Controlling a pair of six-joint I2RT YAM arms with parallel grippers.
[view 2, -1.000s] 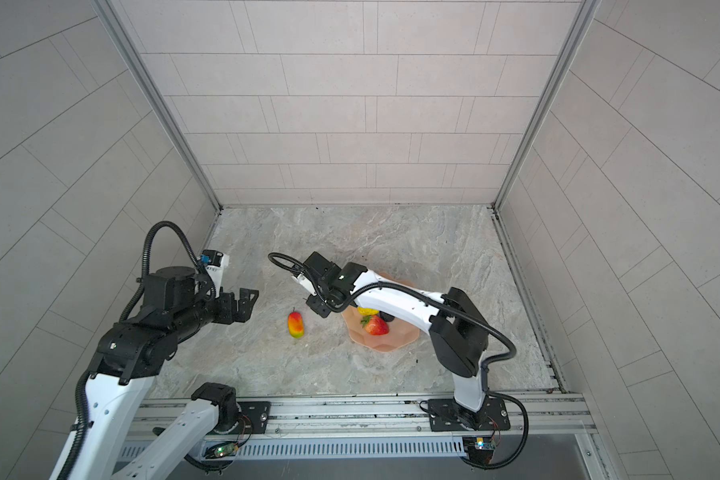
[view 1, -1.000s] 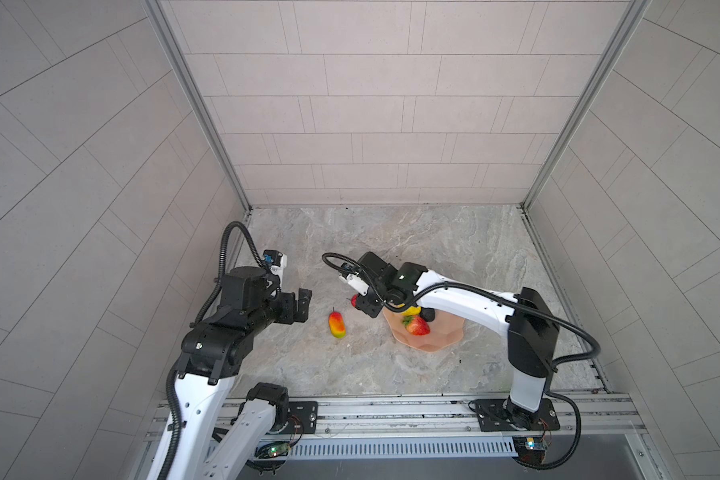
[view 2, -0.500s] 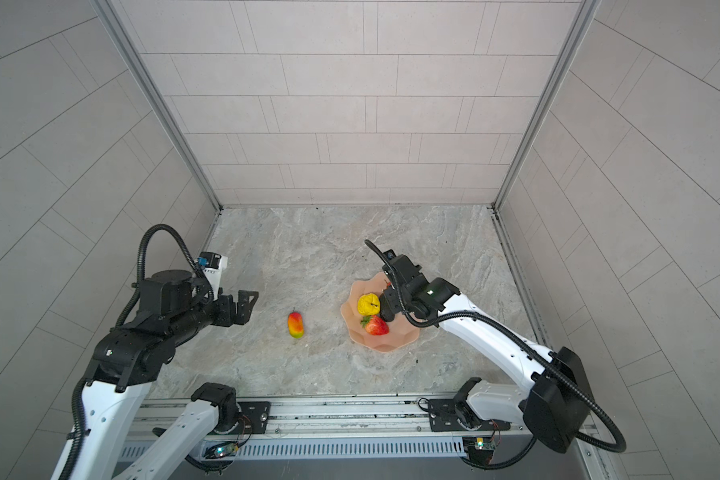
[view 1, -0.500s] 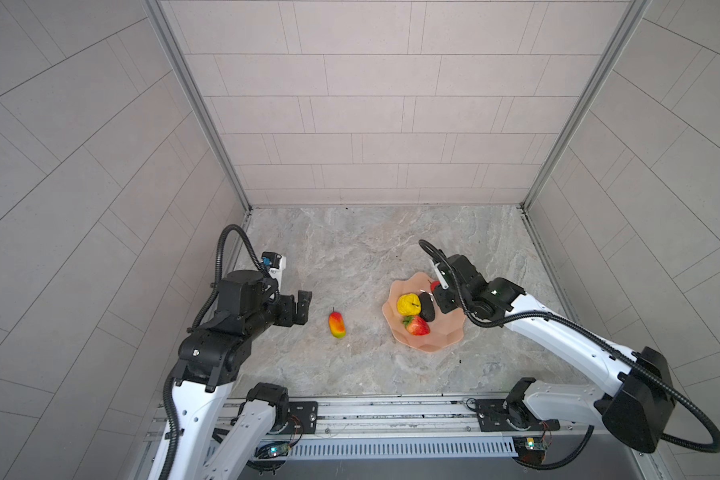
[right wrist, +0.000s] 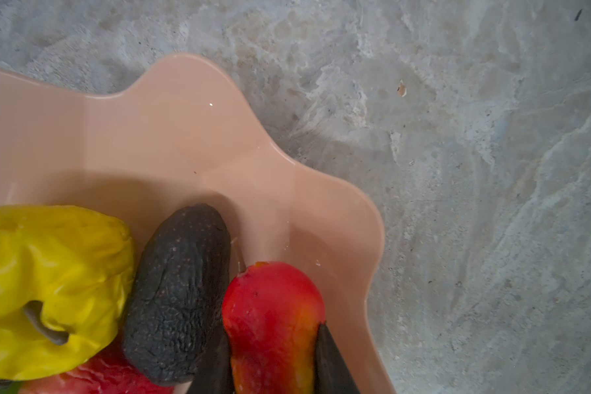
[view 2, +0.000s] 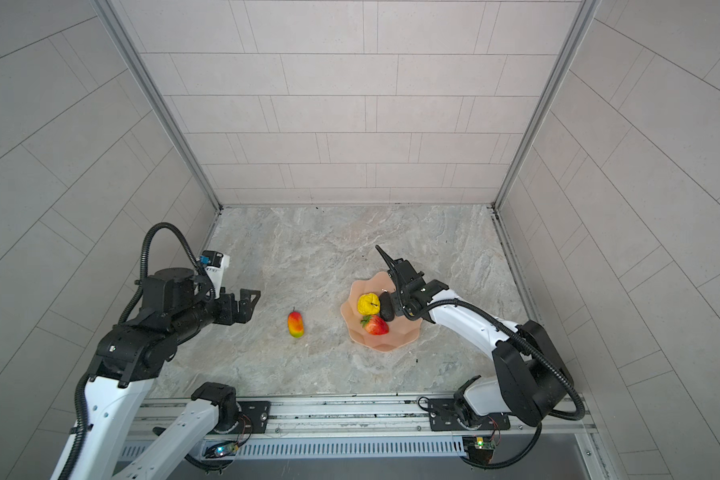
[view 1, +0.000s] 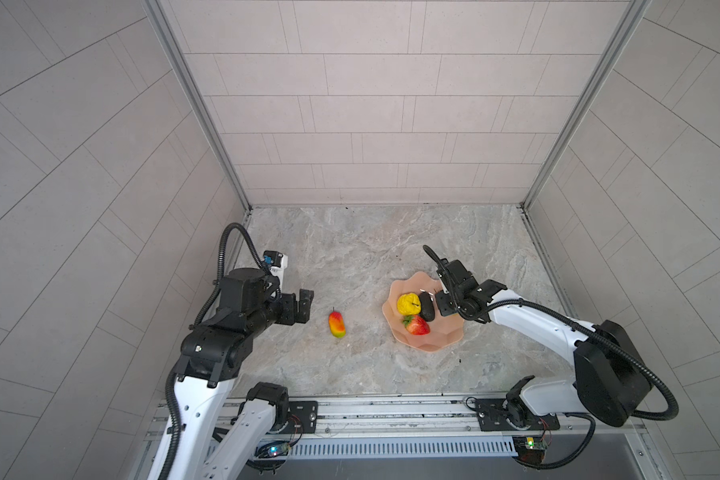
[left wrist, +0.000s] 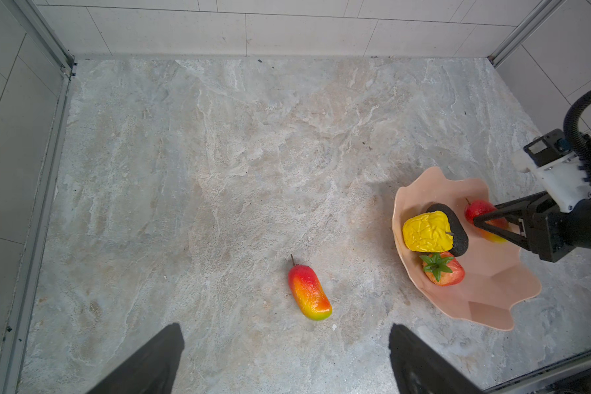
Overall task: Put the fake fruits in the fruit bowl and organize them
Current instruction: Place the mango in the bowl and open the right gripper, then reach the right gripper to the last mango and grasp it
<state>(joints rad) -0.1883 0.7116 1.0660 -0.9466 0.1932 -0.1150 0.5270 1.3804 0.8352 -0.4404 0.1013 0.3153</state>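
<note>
Three fruits already lie in the fruit bowl [view 1: 438, 338], a peach-pink dish with a wavy rim standing on the right half of the table [view 1: 350, 257], about midway between its far and near edges. The yellow wrinkled fruit [view 1: 408, 304] and the dark avocado [view 1: 426, 306] press side by side, and the strawberry [view 1: 417, 326] sits against them on the side toward the near edge. The right jaws are closed on a red-and-yellow mango [right wrist: 273, 307], holding it over the inside of the bowl just beside the avocado. I cannot tell whether it touches the bowl. A second mango [view 1: 336, 325] lies on its side on the bare table near the middle, left of the bowl and apart from it. The left jaws stand wide open and empty above the left side of the table, facing that mango without touching it.
</note>
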